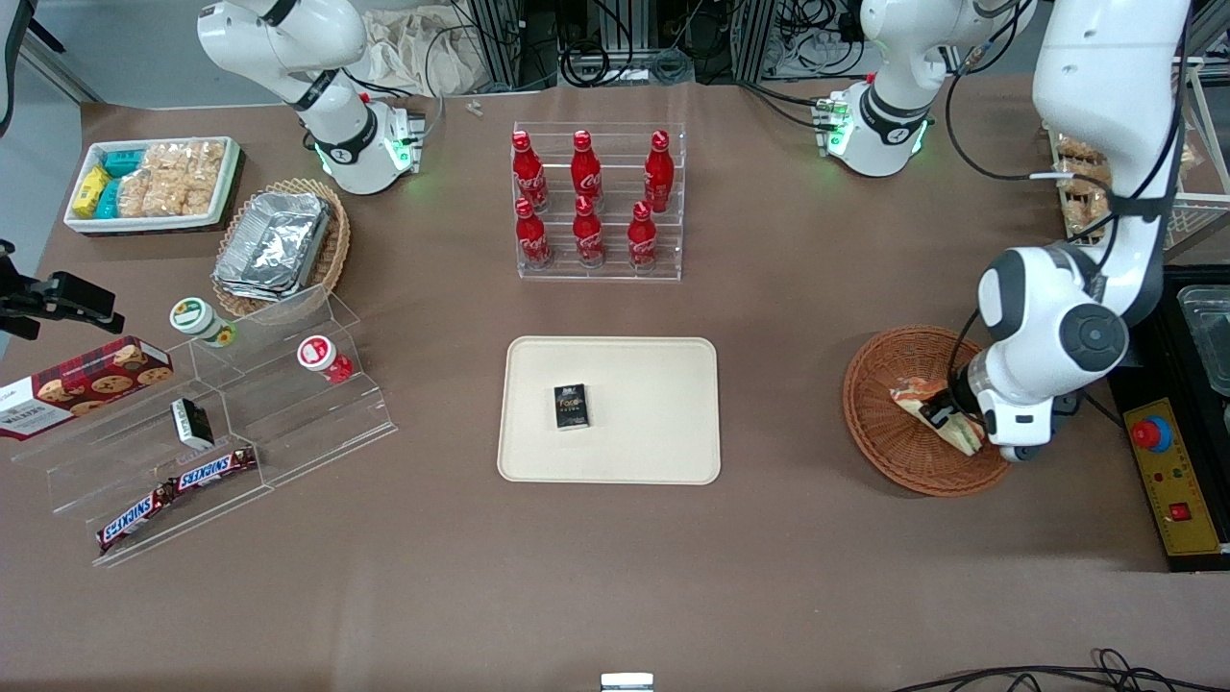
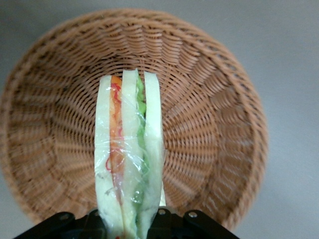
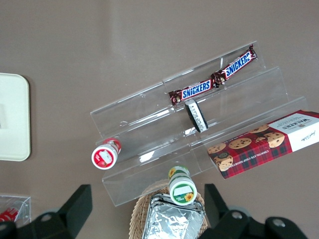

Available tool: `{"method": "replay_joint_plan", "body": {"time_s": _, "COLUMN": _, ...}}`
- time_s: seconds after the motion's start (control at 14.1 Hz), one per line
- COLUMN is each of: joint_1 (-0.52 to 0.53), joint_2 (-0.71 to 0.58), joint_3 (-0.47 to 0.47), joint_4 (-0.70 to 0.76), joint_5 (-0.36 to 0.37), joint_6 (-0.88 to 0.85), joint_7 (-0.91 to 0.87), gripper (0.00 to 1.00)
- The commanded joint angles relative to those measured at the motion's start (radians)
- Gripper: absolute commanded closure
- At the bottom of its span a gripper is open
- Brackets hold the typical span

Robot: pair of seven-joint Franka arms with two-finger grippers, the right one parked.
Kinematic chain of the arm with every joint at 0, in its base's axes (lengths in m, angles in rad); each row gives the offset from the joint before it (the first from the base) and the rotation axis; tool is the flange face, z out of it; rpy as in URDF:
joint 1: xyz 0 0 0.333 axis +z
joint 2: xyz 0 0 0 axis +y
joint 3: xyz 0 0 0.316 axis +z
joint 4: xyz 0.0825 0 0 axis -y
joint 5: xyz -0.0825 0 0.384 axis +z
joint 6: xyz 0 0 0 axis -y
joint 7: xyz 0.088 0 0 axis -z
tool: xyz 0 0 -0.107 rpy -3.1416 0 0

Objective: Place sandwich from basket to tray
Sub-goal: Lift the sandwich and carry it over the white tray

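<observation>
The sandwich (image 1: pixel 934 411), a clear-wrapped wedge of pale bread with orange, red and green filling, is held over the round reddish-brown wicker basket (image 1: pixel 884 423) at the working arm's end of the table. My left gripper (image 1: pixel 951 420) is shut on it. In the left wrist view the sandwich (image 2: pixel 129 149) stands edge-on between the black fingers of the gripper (image 2: pixel 130 226), with the basket's (image 2: pixel 214 99) woven bowl spread out below it. The cream-beige tray (image 1: pixel 653 423) lies flat mid-table, toward the parked arm from the basket.
A small black box (image 1: pixel 571 406) lies on the tray. A clear rack of red cola bottles (image 1: pixel 598 202) stands farther from the camera than the tray. A control box with a red button (image 1: pixel 1151 434) sits beside the basket. An acrylic shelf with snacks (image 1: pixel 211 423) is at the parked arm's end.
</observation>
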Motion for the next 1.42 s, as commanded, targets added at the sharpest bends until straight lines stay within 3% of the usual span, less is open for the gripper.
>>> {"method": "replay_joint_plan", "body": {"time_s": 0.0, "joint_1": -0.012, "joint_2": -0.113, "joint_3": -0.020, "joint_4": 0.027, "joint_5": 0.011, "joint_6": -0.122, "joint_7": -0.008, "gripper": 0.80}}
{"method": "replay_joint_plan", "body": {"time_s": 0.43, "joint_1": -0.012, "joint_2": -0.115, "joint_3": -0.188, "joint_4": 0.227, "joint_5": -0.006, "joint_6": -0.354, "joint_7": 0.026, "gripper": 0.81}}
{"method": "replay_joint_plan", "body": {"time_s": 0.64, "joint_1": -0.012, "joint_2": -0.105, "joint_3": -0.285, "joint_4": 0.230, "joint_5": 0.000, "joint_6": -0.341, "joint_7": 0.055, "gripper": 0.81}}
{"method": "replay_joint_plan", "body": {"time_s": 0.99, "joint_1": -0.013, "joint_2": -0.081, "joint_3": -0.402, "joint_4": 0.233, "joint_5": 0.008, "joint_6": -0.299, "joint_7": 0.103, "gripper": 0.96}}
{"method": "replay_joint_plan", "body": {"time_s": 1.35, "joint_1": -0.013, "joint_2": -0.017, "joint_3": -0.497, "joint_4": 0.233, "joint_5": 0.055, "joint_6": -0.236, "joint_7": 0.101, "gripper": 0.95}}
